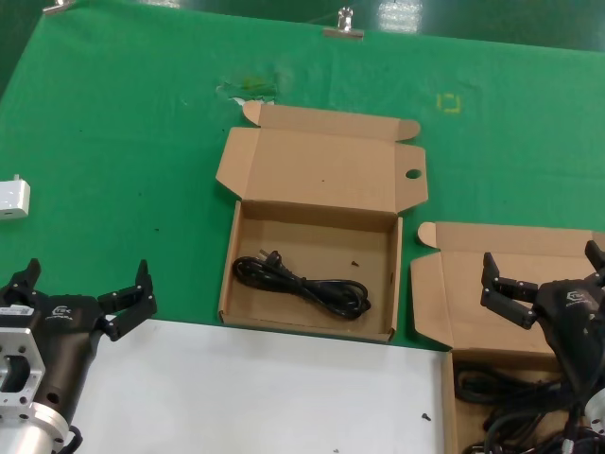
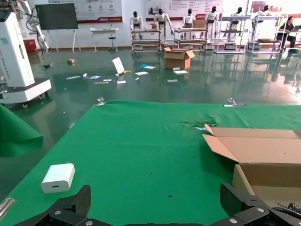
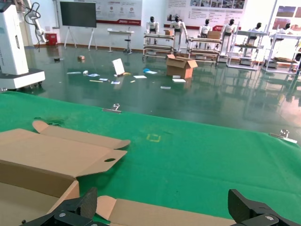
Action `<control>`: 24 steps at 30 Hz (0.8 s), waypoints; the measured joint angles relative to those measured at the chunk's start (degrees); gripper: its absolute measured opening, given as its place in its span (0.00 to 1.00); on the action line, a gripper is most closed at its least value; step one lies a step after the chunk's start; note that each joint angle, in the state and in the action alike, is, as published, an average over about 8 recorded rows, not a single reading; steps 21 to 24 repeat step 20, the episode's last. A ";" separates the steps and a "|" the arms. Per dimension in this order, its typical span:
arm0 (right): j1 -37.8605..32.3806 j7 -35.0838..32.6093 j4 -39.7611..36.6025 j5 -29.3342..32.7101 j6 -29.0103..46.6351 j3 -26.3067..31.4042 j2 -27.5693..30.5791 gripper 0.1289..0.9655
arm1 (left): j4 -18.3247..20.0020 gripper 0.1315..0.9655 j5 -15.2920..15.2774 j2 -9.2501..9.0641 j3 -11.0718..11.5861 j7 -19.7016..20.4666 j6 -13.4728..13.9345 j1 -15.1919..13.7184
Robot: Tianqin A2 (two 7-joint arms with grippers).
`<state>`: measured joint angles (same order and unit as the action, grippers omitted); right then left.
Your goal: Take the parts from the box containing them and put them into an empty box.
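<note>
The box with a round hole in its lid flap [image 1: 312, 170] lies open in the middle of the green mat, with one coiled black cord [image 1: 302, 284] on its floor. The box containing the parts [image 1: 501, 293] sits at the lower right, with black cords [image 1: 492, 388] bundled inside. My right gripper [image 1: 542, 260] hovers open over that box's raised lid [image 3: 155, 214], holding nothing. My left gripper [image 1: 88, 274] waits open at the lower left over the mat [image 2: 157, 200], empty. The holed box's lid [image 3: 56, 155] shows in the right wrist view, beside the right gripper [image 3: 163, 205].
A white sheet [image 1: 255, 388] covers the near part of the table. A white power adapter [image 1: 13, 199] lies at the mat's left edge, also seen as a white block [image 2: 58, 177]. Metal clips [image 1: 342, 26] hold the mat's far edge. A yellow square mark [image 1: 448, 102] is far right.
</note>
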<state>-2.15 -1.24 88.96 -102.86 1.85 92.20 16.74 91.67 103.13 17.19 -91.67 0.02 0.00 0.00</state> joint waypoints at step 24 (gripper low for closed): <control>0.00 0.00 0.00 0.00 0.00 0.00 0.00 1.00 | 0.00 1.00 0.00 0.00 0.00 -0.01 0.00 0.00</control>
